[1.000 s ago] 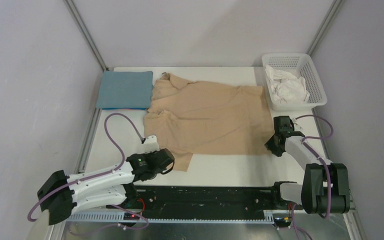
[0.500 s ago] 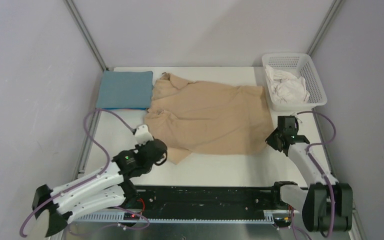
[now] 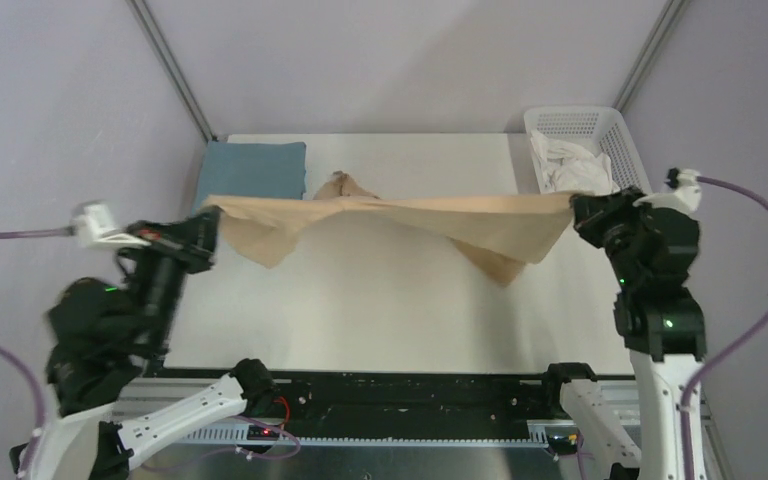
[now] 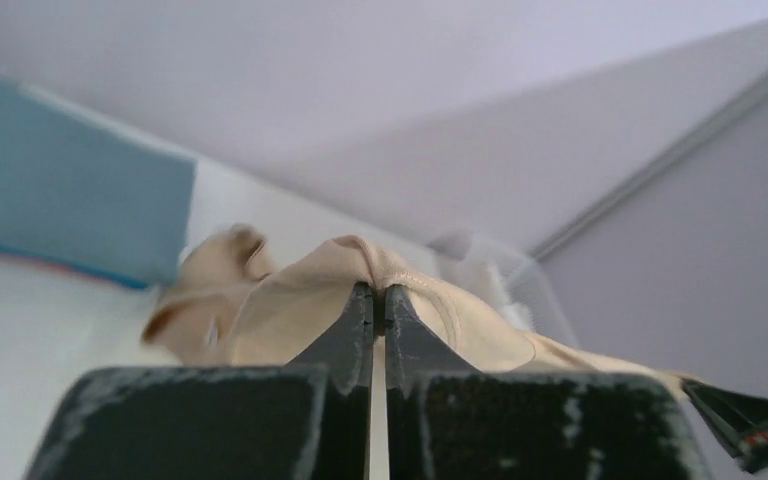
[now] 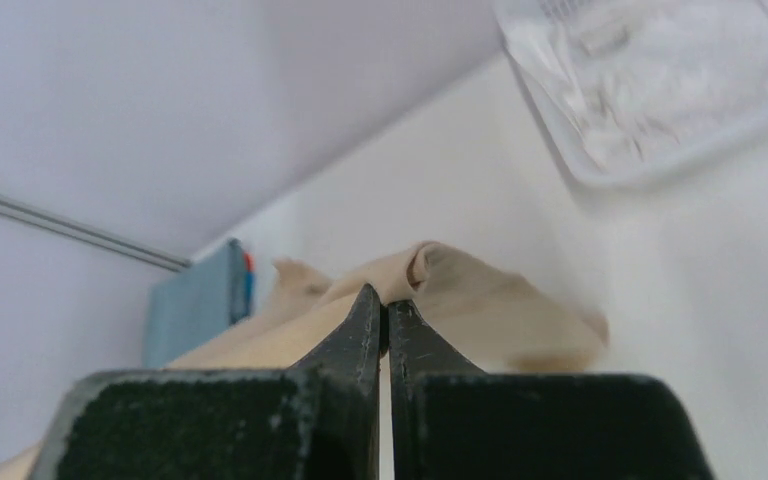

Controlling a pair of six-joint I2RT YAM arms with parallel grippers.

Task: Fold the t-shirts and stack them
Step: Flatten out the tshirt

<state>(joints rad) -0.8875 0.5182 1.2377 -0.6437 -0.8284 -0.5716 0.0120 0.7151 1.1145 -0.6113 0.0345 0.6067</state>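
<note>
The tan-beige t-shirt [image 3: 400,212] hangs stretched in the air across the table, its lower part drooping toward the white surface. My left gripper [image 3: 210,210] is shut on its left corner, and the cloth [image 4: 290,305] bunches over the closed tips [image 4: 378,292]. My right gripper [image 3: 577,205] is shut on the right corner, with the cloth [image 5: 460,280] pinched at the tips [image 5: 385,300]. The teal-blue t-shirt [image 3: 252,167] lies folded flat at the table's back left, also seen as the teal-blue t-shirt [image 4: 60,190] in the left wrist view and the teal-blue t-shirt [image 5: 195,300] in the right wrist view.
A white lattice basket [image 3: 632,160] holding crumpled white cloth [image 3: 570,165] stands at the back right, just behind my right gripper. Grey walls and metal posts enclose the table [image 3: 410,300] on three sides. A black rail runs along the near edge.
Both arms have risen from the table and pulled apart, lifting the tan shirt off the surface and stretching it out. The right gripper closed on its corner about a second ago.
</note>
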